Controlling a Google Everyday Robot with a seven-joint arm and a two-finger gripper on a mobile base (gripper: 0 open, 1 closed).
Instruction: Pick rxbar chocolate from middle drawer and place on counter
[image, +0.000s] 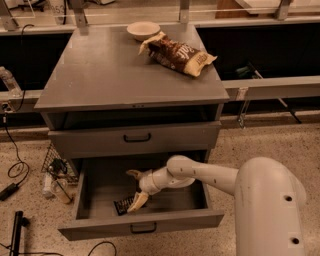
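Gripper spread wide in middle drawer, one finger touching rxbar chocolate, snack bag, bowl on counter

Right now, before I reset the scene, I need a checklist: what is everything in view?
Counter: one, grey, topmost surface.
Bowl: one, pale, back of counter.
Snack bag: one, brown and cream, counter, beside bowl.
Upper drawer: one, grey, shut.
Middle drawer: one, grey, pulled open.
Chocolate bar: one, dark, drawer bottom, near front.
Wire basket: one, dark, on floor at left.
Arm: one, white, reaching into open drawer.
End effector: one, tan-tipped, open, in drawer beside bar.
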